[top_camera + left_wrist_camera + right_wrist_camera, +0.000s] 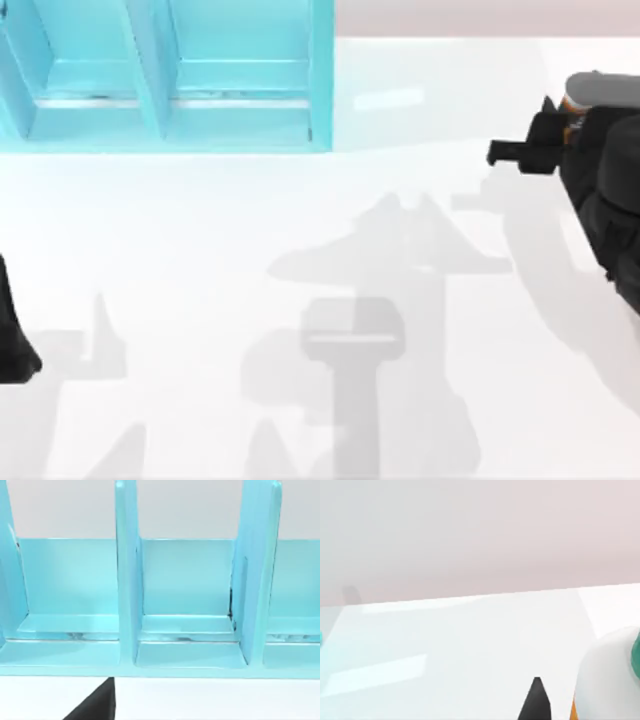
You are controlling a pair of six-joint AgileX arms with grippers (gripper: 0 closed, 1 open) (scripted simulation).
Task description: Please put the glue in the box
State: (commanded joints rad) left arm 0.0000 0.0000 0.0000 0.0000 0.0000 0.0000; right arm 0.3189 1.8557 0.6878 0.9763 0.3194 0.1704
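Observation:
The glue (605, 680) stands close to the right wrist camera, showing white shoulders, a teal cap and a strip of orange label. In the top view the glue (583, 92) sits at the far right of the table, partly hidden under my right arm. My right gripper (518, 152) reaches out just left of the bottle; whether it holds the bottle cannot be made out. The box (170, 120) is a cyan tray with upright dividers at the back left. The left wrist view faces the box's compartments (187, 630) from nearby. My left arm (15, 345) stays at the left edge.
White tabletop (330, 300) stretches between the box and the right arm, crossed by grey shadows of the arms. The box's dividers (127, 580) stand tall between its compartments. A pale wall rises behind the table's far edge (470, 597).

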